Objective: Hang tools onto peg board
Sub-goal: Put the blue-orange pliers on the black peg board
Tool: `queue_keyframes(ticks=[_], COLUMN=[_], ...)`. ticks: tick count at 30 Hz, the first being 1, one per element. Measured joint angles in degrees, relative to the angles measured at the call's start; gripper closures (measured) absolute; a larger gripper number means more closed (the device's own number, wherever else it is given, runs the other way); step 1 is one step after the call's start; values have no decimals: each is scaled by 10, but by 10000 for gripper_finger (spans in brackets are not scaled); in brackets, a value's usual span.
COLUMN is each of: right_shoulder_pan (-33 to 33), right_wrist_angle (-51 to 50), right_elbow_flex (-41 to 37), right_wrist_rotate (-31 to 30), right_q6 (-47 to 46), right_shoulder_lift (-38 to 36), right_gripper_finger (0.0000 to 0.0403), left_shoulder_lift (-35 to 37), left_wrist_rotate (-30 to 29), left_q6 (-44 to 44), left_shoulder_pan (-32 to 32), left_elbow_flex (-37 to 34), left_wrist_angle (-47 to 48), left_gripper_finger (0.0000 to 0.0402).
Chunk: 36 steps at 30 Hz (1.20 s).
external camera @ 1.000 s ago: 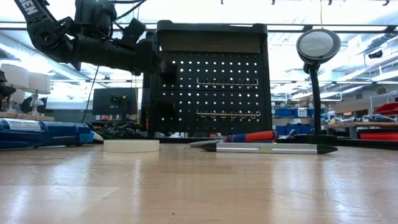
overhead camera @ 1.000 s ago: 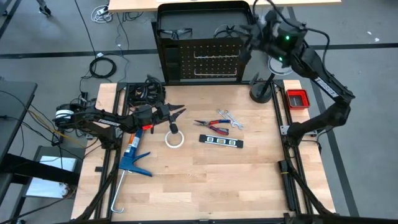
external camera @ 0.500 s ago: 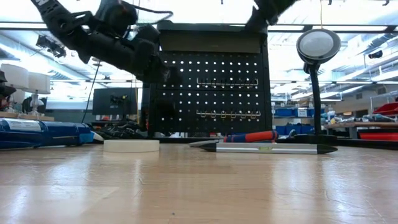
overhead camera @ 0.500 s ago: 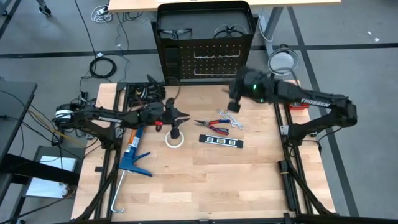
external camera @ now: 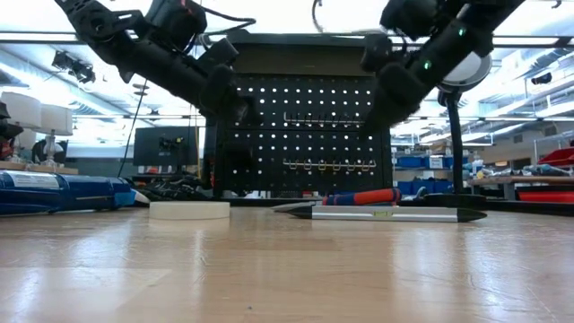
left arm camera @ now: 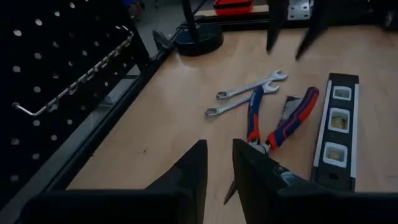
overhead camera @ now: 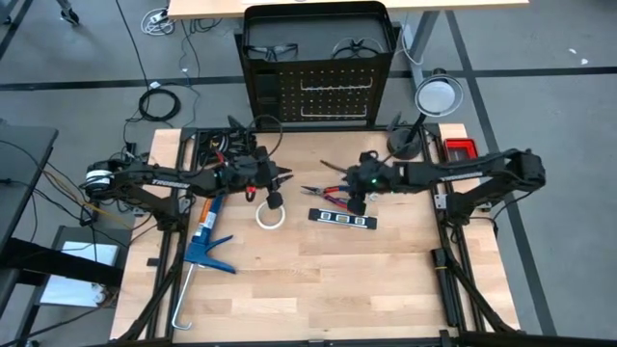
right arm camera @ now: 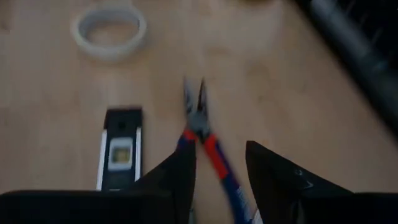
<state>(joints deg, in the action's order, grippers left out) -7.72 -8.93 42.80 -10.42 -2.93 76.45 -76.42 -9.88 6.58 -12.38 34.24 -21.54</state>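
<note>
- Parted a little, the right gripper's (right arm camera: 217, 177) jaws hang over the red-handled pliers (right arm camera: 208, 149), whose handles run up between the two fingers; nothing is clamped as far as I can see.
- Left gripper (left arm camera: 217, 171) has only a narrow slit between its jaws and holds nothing; it hovers well above the table, on the peg board side of the white tape roll (overhead camera: 270, 216).
- Out past its fingers, the pliers lie on the wooden table (overhead camera: 318, 280) with the silver wrenches (left arm camera: 245, 93) just beside them.
- Black bar with pale windows (overhead camera: 338, 219) lies flat beside the pliers, towards the table's near edge.
- Peg board (overhead camera: 316, 89) stands upright at the far edge, its silver hooks bare.
- Dark-framed safety glasses (overhead camera: 271, 51) sit in the frame behind the panel; blurry from here.
- Blue caulking gun (overhead camera: 204, 241) lies left of the tape.
</note>
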Motion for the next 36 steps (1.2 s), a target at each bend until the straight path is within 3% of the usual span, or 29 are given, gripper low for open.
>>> queue_keyframes(ticks=[12, 18, 23, 29, 36], right_shoulder_pan=[39, 39, 39, 38, 38], right_wrist_angle=[52, 50, 41, 40, 11], right_elbow_flex=[0, 1, 1, 1, 2], right_wrist_rotate=[25, 21, -16, -21, -14], right_q6=[-53, -63, -61, -45, -31], right_shoulder_lift=[123, 153, 168, 172, 172], right_gripper_finger=[184, 185, 193, 227, 324], left_shoulder_lift=[0, 0, 0, 0, 0], left_wrist_rotate=[1, 4, 4, 5, 5], left_q6=[-73, -87, -88, -86, -85], left_shoulder_pan=[1, 9, 17, 17, 17], left_elbow_flex=[0, 0, -1, -1, -1], left_wrist_angle=[2, 6, 5, 7, 12], left_gripper_finger=[324, 324, 324, 324, 324])
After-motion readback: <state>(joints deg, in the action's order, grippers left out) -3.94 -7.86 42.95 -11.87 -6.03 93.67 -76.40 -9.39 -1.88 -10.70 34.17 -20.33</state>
